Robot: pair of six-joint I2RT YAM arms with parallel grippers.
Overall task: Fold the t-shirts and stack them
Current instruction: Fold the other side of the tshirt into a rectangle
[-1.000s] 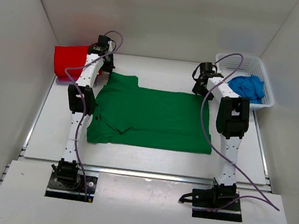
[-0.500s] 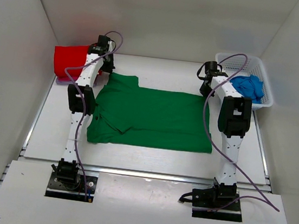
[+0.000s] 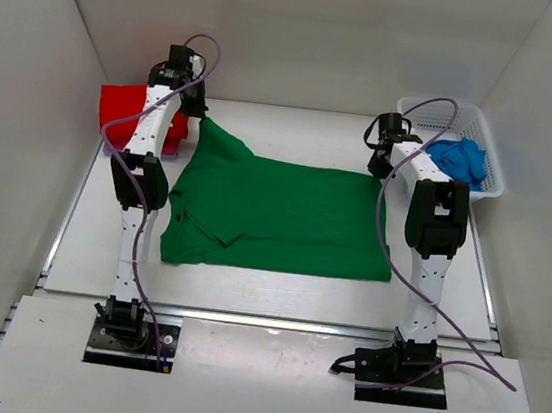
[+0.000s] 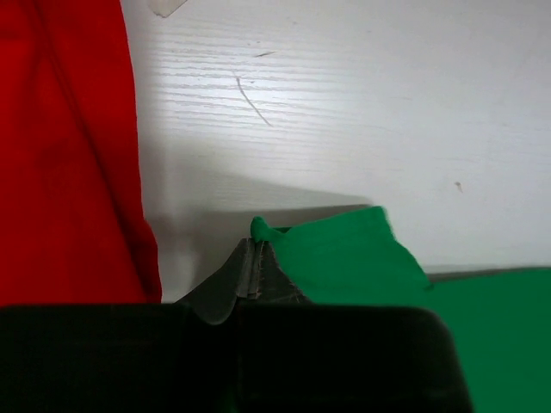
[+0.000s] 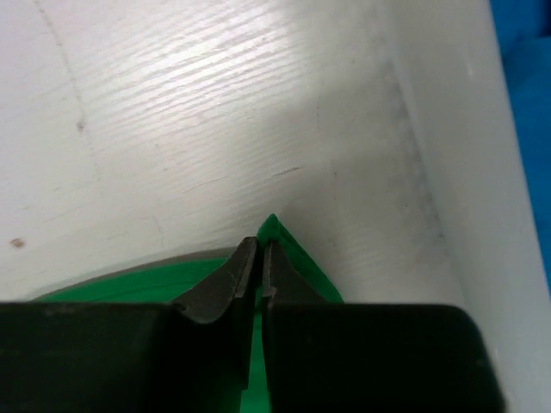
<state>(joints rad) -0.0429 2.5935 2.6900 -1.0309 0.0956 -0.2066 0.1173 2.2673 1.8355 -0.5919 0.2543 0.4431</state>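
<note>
The green t-shirt [image 3: 275,216], spread across the middle of the table [image 3: 296,128], is being pinched at its far left corner, raised beside the red t-shirt [image 3: 124,112], by the closed left gripper [image 4: 255,249], and at its far right corner, near the white basket [image 3: 494,158], by the closed right gripper [image 5: 260,254], bare tabletop being left beyond its far edge.

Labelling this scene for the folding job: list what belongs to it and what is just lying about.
Belongs to the job:
- green t-shirt, pinched by the left gripper and the right gripper
- red t-shirt
- blue t-shirt, in the basket

Just lying about:
- white mesh basket
</note>
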